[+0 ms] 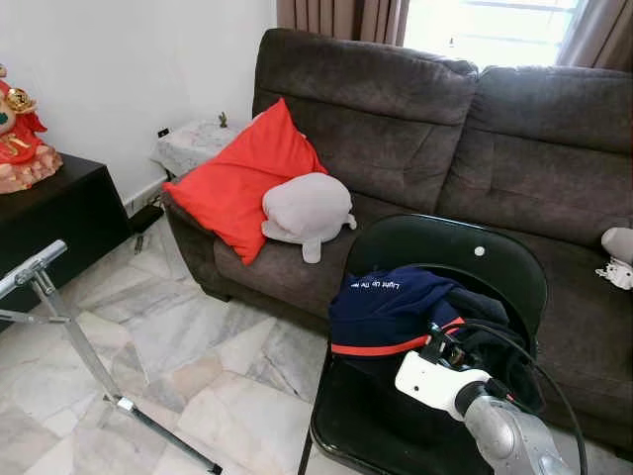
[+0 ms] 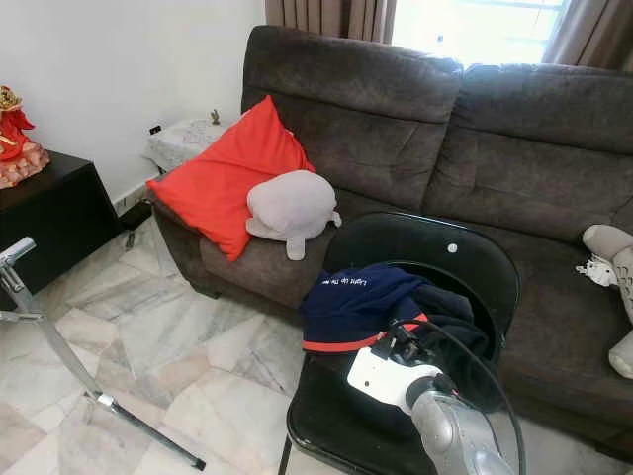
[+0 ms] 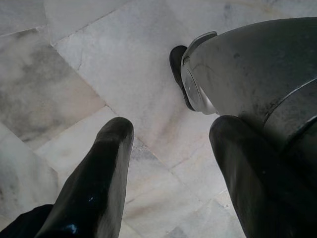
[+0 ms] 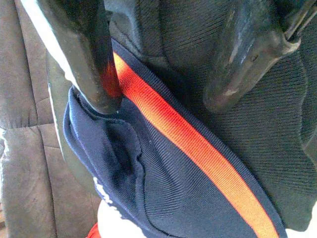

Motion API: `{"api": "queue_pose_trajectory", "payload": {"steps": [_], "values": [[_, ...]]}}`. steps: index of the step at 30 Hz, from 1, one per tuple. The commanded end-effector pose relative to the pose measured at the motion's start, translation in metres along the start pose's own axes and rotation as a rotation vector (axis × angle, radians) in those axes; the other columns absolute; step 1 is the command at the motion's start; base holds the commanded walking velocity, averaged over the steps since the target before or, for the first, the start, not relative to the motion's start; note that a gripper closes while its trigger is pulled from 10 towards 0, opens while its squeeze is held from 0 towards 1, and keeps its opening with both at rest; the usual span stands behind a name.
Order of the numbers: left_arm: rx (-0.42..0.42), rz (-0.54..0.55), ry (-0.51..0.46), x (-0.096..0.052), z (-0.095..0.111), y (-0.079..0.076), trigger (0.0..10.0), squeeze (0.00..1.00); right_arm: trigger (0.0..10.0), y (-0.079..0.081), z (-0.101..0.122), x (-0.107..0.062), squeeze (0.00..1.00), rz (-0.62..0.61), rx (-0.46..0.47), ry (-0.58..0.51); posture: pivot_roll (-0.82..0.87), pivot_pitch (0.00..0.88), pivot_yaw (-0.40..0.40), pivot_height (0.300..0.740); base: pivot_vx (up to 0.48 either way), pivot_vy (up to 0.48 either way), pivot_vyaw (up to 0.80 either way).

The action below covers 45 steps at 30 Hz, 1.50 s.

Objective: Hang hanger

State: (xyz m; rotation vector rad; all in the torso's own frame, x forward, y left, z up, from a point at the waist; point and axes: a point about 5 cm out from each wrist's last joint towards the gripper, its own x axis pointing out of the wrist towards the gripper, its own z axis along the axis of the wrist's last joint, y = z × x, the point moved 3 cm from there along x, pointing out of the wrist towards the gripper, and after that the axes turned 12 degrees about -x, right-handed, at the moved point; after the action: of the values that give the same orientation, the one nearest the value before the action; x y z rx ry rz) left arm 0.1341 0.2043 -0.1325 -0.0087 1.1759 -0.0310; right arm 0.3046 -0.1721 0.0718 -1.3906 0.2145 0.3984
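A navy garment [image 1: 396, 307] with an orange-red stripe and white lettering lies bunched on the seat of a black chair [image 1: 465, 257]. I cannot make out a hanger. My right gripper [image 1: 442, 341] reaches onto the garment from the near side. In the right wrist view its two black fingers [image 4: 94, 64] stand apart, tips pressed against the navy cloth [image 4: 188, 163] on either side of the orange stripe, so the right gripper [image 4: 163, 79] is open. My left gripper [image 3: 171, 163] hangs open above the marble floor [image 3: 99, 64].
A silver metal rack frame [image 1: 69, 322] stands on the floor at the left. Behind the chair is a dark brown sofa [image 1: 415, 129] with a red cushion [image 1: 247, 178] and a grey plush toy [image 1: 307, 208]. A black cabinet [image 1: 54, 213] stands at the far left.
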Motion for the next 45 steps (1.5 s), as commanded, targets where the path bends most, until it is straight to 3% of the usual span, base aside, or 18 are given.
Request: {"api": "queue_pose_trajectory", "payload": {"steps": [1, 7, 16, 25, 30, 37, 45], "values": [[0.002, -0.025, -0.005, 0.001, 0.004, -0.006, 10.0, 0.00, 10.0, -0.007, 0.005, 0.004, 0.00, -0.026, -0.018, -0.021, 0.04, 0.000, 0.011, 0.740, 0.000, 0.000, 0.00], [-0.001, -0.025, -0.007, 0.001, 0.004, -0.005, 10.0, 0.00, 10.0, -0.022, 0.011, 0.008, 0.00, -0.096, -0.031, -0.048, 0.05, 0.000, 0.011, 0.740, 0.000, 0.000, 0.00], [-0.001, -0.021, -0.007, 0.001, 0.004, -0.004, 10.0, 0.00, 10.0, -0.030, 0.025, 0.009, 0.00, -0.152, -0.011, -0.122, 0.05, 0.000, 0.012, 0.740, 0.000, 0.000, 0.00], [0.006, -0.023, -0.006, 0.001, 0.004, -0.004, 10.0, 0.00, 10.0, -0.017, 0.019, 0.012, 0.00, -0.087, -0.054, -0.108, 0.05, 0.000, 0.015, 0.740, 0.000, 0.000, 0.00], [0.007, -0.022, -0.008, 0.001, 0.005, -0.004, 10.0, 0.00, 10.0, -0.025, 0.014, 0.016, 0.00, -0.140, -0.054, -0.086, 0.05, 0.000, 0.018, 0.740, 0.000, 0.000, 0.00], [0.008, -0.020, -0.012, 0.001, 0.006, -0.003, 10.0, 0.00, 10.0, -0.033, 0.029, 0.024, 0.00, -0.175, -0.044, -0.153, 0.06, 0.000, 0.019, 0.740, 0.000, 0.000, 0.00], [0.008, -0.019, -0.012, 0.001, 0.006, -0.003, 10.0, 0.00, 10.0, -0.024, 0.032, 0.028, 0.00, -0.140, -0.049, -0.159, 0.06, 0.000, 0.021, 0.740, 0.000, 0.000, 0.00]]}}
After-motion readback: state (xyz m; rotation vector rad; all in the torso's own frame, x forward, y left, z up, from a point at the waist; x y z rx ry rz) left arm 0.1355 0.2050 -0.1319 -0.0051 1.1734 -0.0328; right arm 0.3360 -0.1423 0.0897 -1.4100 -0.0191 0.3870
